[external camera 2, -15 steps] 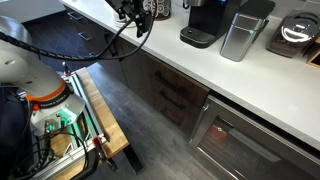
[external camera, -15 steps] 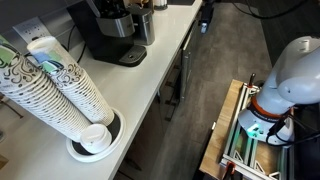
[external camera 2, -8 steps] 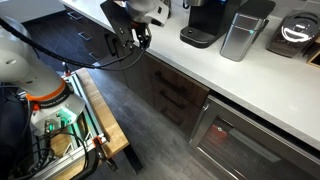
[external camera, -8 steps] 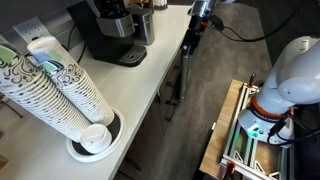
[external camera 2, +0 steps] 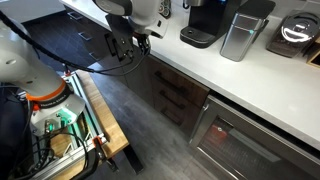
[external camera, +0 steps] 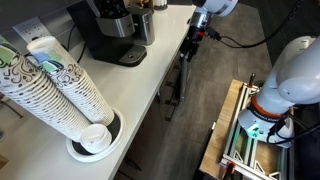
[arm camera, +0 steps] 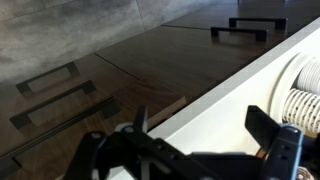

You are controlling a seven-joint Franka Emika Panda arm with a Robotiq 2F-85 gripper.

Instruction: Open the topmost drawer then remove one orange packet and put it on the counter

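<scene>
Topmost drawer (external camera 2: 168, 82) slightly open; jaws spread wide, holding nthg, just off counter (external camera 2: 230, 75) edge.

Rounded white shell links (external camera: 296, 65) make up the Franka arm, which meets its base at an orange collar (external camera: 268, 97) above a green glow (external camera: 256, 126), seen in both exterior views. A thin black cable (external camera: 240, 44) runs to the white wrist housing (external camera 2: 135, 8). In the wrist view, the black Robotiq gripper (arm camera: 200, 128) shows dark angular fingers (arm camera: 262, 122) on exposed linkages.
</scene>
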